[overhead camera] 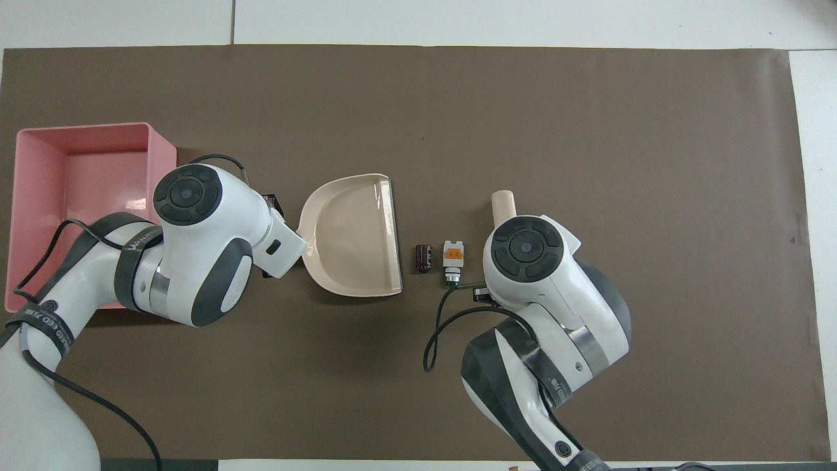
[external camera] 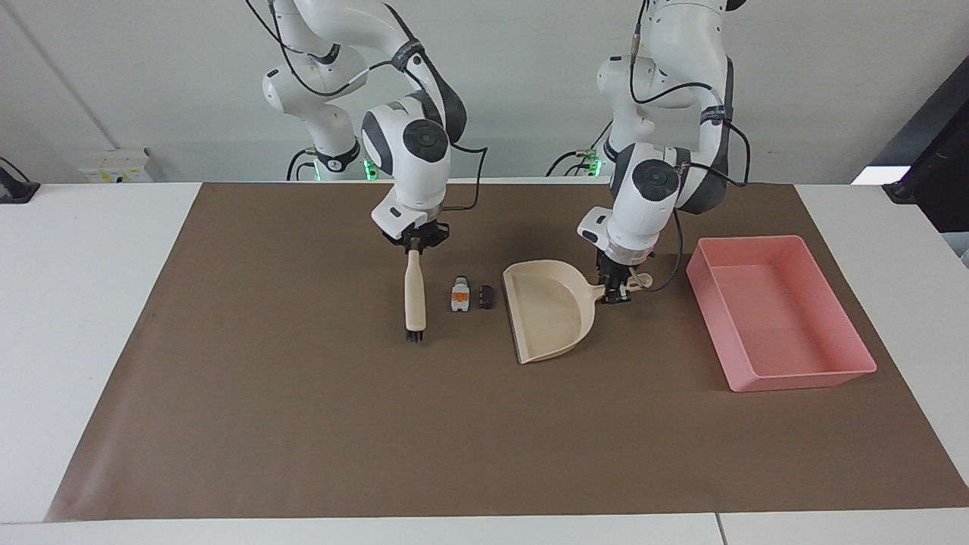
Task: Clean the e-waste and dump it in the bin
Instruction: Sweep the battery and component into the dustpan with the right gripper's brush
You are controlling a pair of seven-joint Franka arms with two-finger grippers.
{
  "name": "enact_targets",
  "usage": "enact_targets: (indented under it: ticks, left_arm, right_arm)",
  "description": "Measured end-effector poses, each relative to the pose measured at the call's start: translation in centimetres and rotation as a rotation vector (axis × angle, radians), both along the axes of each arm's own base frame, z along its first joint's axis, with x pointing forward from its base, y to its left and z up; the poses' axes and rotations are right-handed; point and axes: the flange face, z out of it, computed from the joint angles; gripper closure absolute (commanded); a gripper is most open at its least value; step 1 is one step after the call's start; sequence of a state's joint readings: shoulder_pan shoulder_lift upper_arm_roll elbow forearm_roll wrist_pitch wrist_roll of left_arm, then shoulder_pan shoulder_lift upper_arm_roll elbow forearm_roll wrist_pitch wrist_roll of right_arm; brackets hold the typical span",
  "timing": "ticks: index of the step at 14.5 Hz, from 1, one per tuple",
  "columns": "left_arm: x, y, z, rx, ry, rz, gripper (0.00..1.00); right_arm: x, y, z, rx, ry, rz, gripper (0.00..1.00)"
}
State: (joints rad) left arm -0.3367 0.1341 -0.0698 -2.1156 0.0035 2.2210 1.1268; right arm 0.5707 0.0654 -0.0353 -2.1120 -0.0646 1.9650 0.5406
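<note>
Facing view: right end effector point(external camera: 413, 244) grips the brush point(external camera: 414, 297); left end effector point(external camera: 619, 289) grips the dustpan point(external camera: 546, 309) handle. Both e-waste bits point(external camera: 471, 295) lie on the tabletop point(external camera: 303, 424) between them, unswept. The bin point(external camera: 780, 322) holds nothing. Sweeping and dumping remain.

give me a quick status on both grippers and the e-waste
Right gripper shut on brush, beside white part. Left gripper shut on dustpan handle. Dark cylinder and white part on mat between brush and dustpan. Bin empty; nothing blocking.
</note>
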Motion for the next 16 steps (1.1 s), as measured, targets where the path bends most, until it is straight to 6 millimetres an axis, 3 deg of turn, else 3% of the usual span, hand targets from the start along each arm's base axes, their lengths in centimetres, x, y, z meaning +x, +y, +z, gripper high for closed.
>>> enact_targets:
  ticks: [3,6,9,12,16]
  left_arm:
    - [0.0,0.0,0.0,0.001,0.0,-0.002,1.0]
    - [-0.4,-0.6,-0.1,0.054,-0.006,-0.058,1.0]
    - [-1.2,-2.5,0.5,0.147,-0.032,-0.106,1.0]
    - [-2.8,-4.6,0.4,0.22,-0.032,-0.111,1.0]
    - [-3.2,-4.9,0.0,0.232,-0.023,-0.115,1.0]
  right_arm:
    - [-0.2,0.2,-0.3,0.003,-0.005,0.003,1.0]
    - [-1.7,1.4,-1.8,-0.014,0.022,0.037,1.0]
    - [-3.3,4.6,-3.7,-0.021,0.043,0.079,1.0]
    - [-3.7,7.0,-3.7,0.065,0.086,0.034,1.0]
    - [-4.8,12.4,-3.9,0.273,0.102,-0.007,1.0]
